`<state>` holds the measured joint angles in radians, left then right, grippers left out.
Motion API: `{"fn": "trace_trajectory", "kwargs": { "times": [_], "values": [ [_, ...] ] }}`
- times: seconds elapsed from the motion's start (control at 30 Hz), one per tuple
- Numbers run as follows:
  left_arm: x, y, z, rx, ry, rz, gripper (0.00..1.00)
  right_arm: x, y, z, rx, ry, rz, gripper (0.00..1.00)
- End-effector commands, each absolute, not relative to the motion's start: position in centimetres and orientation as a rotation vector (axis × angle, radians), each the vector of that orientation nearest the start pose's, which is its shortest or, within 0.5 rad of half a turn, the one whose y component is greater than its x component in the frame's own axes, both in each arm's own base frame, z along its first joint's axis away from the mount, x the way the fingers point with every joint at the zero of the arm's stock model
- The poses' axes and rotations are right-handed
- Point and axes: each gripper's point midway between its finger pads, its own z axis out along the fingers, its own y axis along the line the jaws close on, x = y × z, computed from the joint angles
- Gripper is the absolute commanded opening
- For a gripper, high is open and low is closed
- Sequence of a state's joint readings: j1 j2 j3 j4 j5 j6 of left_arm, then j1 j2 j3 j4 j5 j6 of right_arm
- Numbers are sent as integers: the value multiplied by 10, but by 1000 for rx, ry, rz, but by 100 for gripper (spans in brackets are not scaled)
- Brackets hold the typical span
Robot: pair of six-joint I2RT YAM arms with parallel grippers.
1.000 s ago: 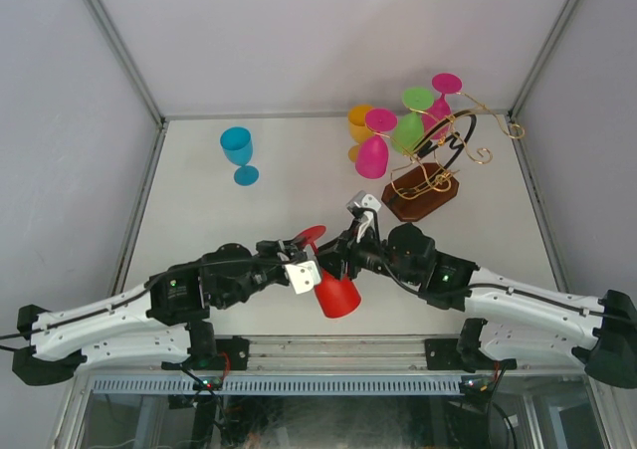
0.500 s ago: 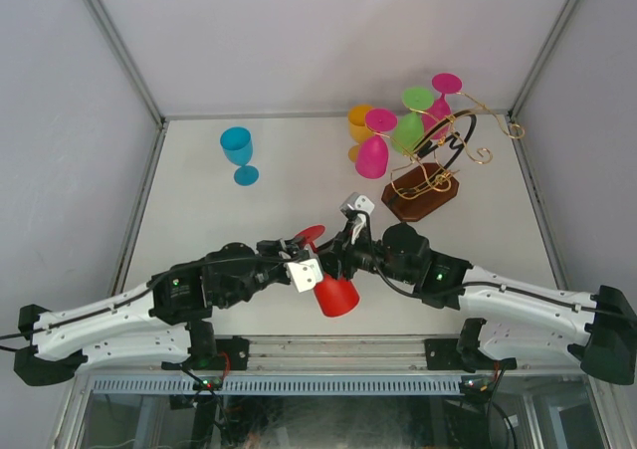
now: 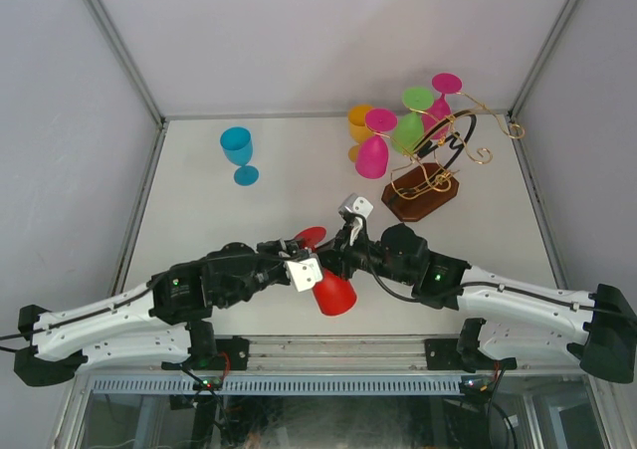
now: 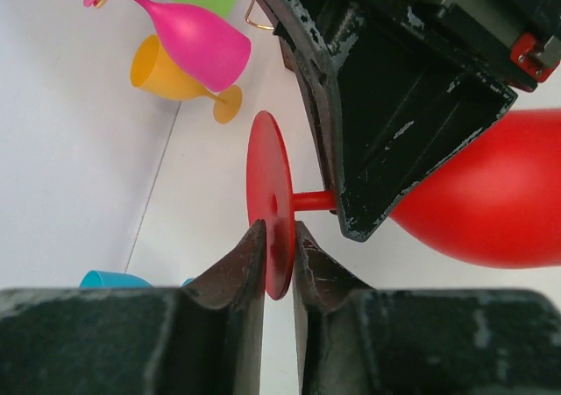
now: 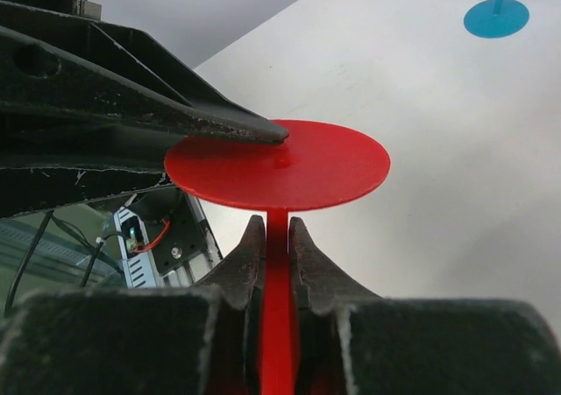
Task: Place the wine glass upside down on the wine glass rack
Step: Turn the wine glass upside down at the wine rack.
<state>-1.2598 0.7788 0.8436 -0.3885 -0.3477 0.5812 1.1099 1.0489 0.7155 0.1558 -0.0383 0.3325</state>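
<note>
My rack at the back right has a pink glass and a green glass hanging on it, feet up. An orange glass is just beside them. Since a second ago my right arm has slid a little to the left, and the red glass went with it a bit. The red glass is upside down between my arms, well apart from the rack. My left gripper pinches its round foot. My right gripper pinches its stem.
</note>
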Motion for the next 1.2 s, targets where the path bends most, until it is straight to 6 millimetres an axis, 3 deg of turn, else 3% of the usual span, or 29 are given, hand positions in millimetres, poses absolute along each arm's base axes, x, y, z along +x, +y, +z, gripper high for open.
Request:
{"fn": "trace_trajectory", "kwargs": {
  "times": [0.0,0.23,0.27,0.3,0.47,0.6,0.8,1.17],
  "values": [
    [164,-246,302,1222,1290,-215,26,153,347,256,-744,1656,1045,0],
    [156,-241,314,1168,1300,-297,50,164,326,265,-685,1650,953,0],
    [155,-240,315,1157,1300,-304,54,166,322,265,-675,1651,934,0],
    [155,-239,317,1145,1300,-311,65,169,317,266,-666,1653,917,0],
    [158,-230,320,1079,1324,-311,89,172,299,267,-656,1631,864,0],
    [167,-218,318,997,1383,-286,92,171,284,267,-658,1604,830,0],
    [182,-205,320,820,1533,-403,93,176,260,267,-591,1584,758,0],
    [211,-171,294,584,1728,-342,93,178,218,275,-480,1366,690,0]
  ]
}}
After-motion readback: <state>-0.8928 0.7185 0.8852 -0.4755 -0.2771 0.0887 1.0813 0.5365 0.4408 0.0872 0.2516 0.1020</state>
